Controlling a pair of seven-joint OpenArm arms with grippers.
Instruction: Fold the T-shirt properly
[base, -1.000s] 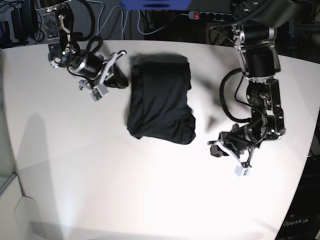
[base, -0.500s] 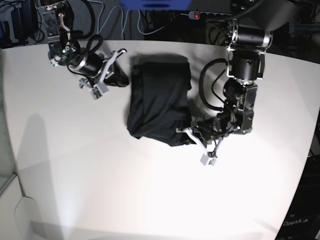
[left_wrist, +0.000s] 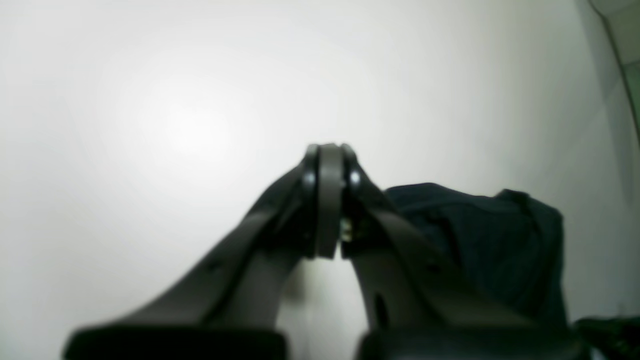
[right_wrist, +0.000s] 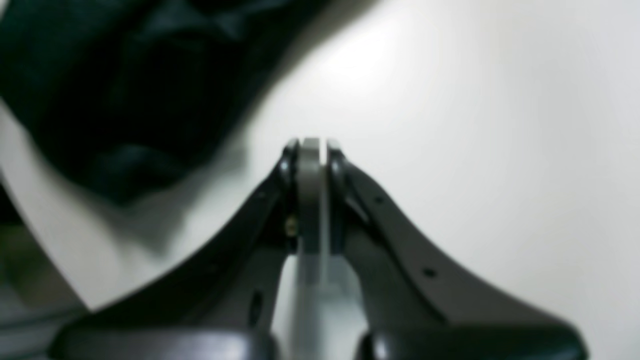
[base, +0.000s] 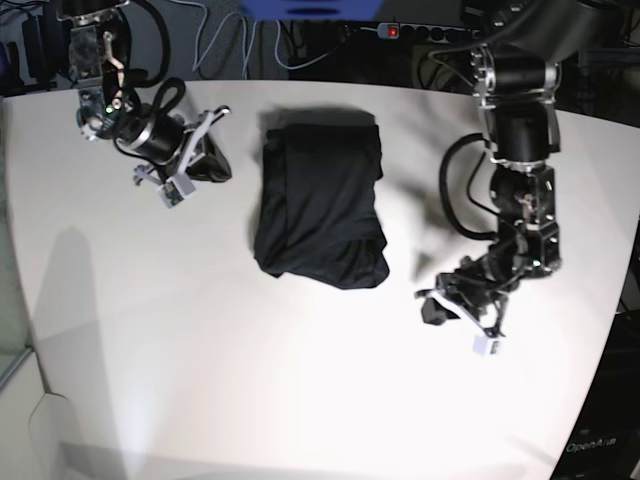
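My right hand (base: 178, 178) sits at the far left of the base view, low over the desk (base: 200, 350), jaws pressed together with nothing between them. In its wrist view the two fingertips (right_wrist: 311, 165) meet flat against each other above bare white surface; view is soft-focused. This hand is just beside the T-shirt's left edge, apart from it, no contact.

T-shirt (base: 322, 195): centre of the desk, toward the far edge. Black, folded into a compact, roughly rectangular bundle, longer front to back than side to side. Far end looks squared off; near end is rounder and bulkier, with a rumpled fold at the lower right corner. Lies flat on the desk, free of both hands. Neck tag cannot be made out. In the right wrist view the fabric (right_wrist: 115, 80) fills the upper left, blurred.

My left hand (base: 478, 325) is at the right of the base view, near the desk surface, well clear of the shirt's near right corner. Jaws fully together, gripping nothing. Its wrist view shows the fingertips (left_wrist: 327, 170) closed over bare desk, with the T-shirt (left_wrist: 480, 240) lying behind and to the right.

Cables and a power strip (base: 400, 32) lie beyond the desk's far edge.
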